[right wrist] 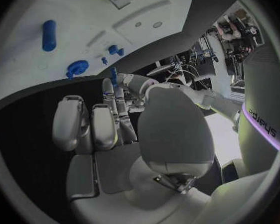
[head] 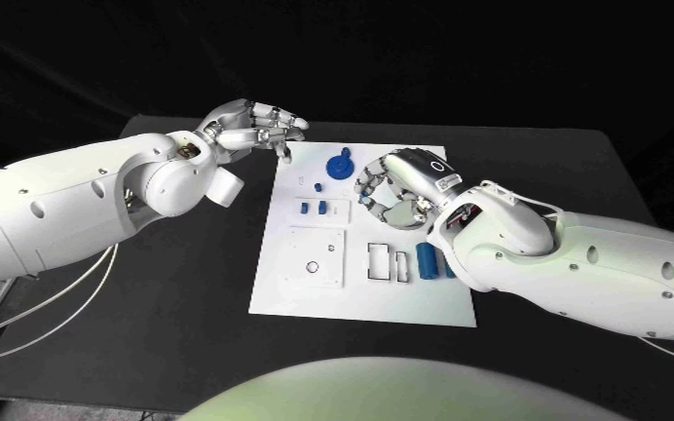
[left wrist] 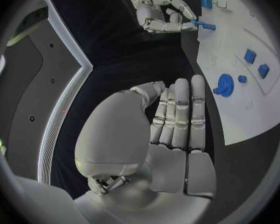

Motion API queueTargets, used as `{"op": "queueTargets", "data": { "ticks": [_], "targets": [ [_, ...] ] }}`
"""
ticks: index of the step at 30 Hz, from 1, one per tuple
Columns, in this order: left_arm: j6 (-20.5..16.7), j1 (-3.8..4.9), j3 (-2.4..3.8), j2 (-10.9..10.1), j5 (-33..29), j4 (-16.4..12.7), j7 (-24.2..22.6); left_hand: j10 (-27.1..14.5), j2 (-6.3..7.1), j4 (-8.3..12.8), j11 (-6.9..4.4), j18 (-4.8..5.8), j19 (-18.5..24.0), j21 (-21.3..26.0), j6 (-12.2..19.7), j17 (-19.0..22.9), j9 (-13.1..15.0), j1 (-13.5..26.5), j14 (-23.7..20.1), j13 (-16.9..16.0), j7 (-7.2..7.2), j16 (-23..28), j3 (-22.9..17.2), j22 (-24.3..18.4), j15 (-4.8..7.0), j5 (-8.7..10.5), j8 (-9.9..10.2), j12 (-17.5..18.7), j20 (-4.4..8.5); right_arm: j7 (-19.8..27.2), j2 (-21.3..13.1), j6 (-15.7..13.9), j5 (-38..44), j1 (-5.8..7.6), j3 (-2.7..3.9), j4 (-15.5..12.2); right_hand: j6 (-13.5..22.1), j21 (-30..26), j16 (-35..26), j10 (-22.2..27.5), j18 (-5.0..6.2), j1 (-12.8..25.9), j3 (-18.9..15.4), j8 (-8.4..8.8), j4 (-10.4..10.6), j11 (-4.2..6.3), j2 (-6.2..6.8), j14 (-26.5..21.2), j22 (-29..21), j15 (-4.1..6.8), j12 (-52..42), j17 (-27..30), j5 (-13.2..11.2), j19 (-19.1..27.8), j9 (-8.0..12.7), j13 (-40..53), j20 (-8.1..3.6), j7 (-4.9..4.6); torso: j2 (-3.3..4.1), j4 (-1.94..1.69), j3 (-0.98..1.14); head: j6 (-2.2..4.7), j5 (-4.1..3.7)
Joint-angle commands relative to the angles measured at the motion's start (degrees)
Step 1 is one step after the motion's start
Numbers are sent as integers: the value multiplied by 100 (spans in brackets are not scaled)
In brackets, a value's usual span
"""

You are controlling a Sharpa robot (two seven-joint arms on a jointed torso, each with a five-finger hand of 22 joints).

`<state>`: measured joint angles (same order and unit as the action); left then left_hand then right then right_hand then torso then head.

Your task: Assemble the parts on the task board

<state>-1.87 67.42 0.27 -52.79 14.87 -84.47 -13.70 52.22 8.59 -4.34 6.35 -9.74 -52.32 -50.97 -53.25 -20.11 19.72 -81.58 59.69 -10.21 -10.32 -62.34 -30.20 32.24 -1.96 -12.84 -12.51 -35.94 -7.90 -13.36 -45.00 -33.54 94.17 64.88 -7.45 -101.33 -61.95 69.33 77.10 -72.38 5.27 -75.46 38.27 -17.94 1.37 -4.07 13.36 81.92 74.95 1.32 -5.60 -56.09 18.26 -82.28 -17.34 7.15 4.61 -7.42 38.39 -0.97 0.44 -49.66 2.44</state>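
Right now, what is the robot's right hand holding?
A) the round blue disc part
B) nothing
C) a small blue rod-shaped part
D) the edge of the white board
C: in the left wrist view, the right hand pinches a small blue part at its fingertips, while the round blue part lies on the board.

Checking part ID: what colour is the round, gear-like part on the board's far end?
Blue. The round part shows best in the left wrist view.
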Motion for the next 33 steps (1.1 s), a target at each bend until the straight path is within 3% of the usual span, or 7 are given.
{"op": "queueTargets", "data": {
  "ticks": [1,7,12,18,23,33],
  "targets": [
    [76,-10,4,35,1,12,-69,-34,-35,20,1,-79,-30,-7,43,-5,5,-13,4,-5,-3,23,-3,8,-27,-29,37,-36,19,244,97,-116,-152,-82,1,19,20,-29,-43,-113,-62,-5,7,-30,10,87,-17,13,155,3,37,20,21,-10,-10,5,-16,32,-18,-4,-2,-25,180],
    [86,-18,3,112,-5,40,-66,-37,-35,17,3,-78,-28,-9,44,-8,11,-3,4,-6,-4,25,-1,10,-29,-29,38,-38,18,302,345,-15,-187,-283,-31,112,34,-32,-49,-108,-62,-23,13,-33,-6,85,-19,12,154,2,45,16,22,-9,-17,8,-17,27,-19,3,-8,-34,332],
    [79,-19,3,163,23,55,-52,-38,-37,17,3,-78,-28,-9,44,-9,13,-2,5,-7,-4,25,-2,10,-29,-29,38,-39,17,315,479,38,-227,-388,-61,246,36,-30,-47,-109,-62,-26,15,-35,-7,83,-25,14,156,2,46,6,22,-10,-19,9,-18,25,-17,-11,-2,-34,381],
    [79,-20,2,195,48,69,-43,-39,-40,15,4,-77,-26,-10,44,-11,16,3,5,-8,-4,26,-3,11,-30,-29,39,-40,17,330,604,85,-234,-513,-86,387,40,-28,-51,-110,-63,-31,18,-36,-9,82,-32,13,158,2,47,13,22,-11,-22,11,-18,24,-8,7,0,-34,531],
    [83,-19,2,211,56,75,-39,-39,-40,15,4,-77,-26,-10,44,-11,16,3,5,-8,-4,26,-3,11,-30,-29,39,-40,17,333,657,107,-208,-592,-97,448,43,-33,-54,-109,-62,-34,19,-37,-12,82,-33,12,155,2,48,16,22,-9,-23,12,-18,23,-2,1,5,-34,625],
    [94,-19,2,224,64,79,-34,-39,-40,15,4,-77,-26,-10,44,-11,16,3,5,-8,-4,26,-3,11,-30,-29,39,-40,17,297,715,147,-130,-668,-115,556,43,-33,-54,-109,-62,-34,19,-37,-12,82,-33,12,155,2,48,16,22,-9,-23,12,-18,23,-1,-6,-2,-34,698]
  ]
}}
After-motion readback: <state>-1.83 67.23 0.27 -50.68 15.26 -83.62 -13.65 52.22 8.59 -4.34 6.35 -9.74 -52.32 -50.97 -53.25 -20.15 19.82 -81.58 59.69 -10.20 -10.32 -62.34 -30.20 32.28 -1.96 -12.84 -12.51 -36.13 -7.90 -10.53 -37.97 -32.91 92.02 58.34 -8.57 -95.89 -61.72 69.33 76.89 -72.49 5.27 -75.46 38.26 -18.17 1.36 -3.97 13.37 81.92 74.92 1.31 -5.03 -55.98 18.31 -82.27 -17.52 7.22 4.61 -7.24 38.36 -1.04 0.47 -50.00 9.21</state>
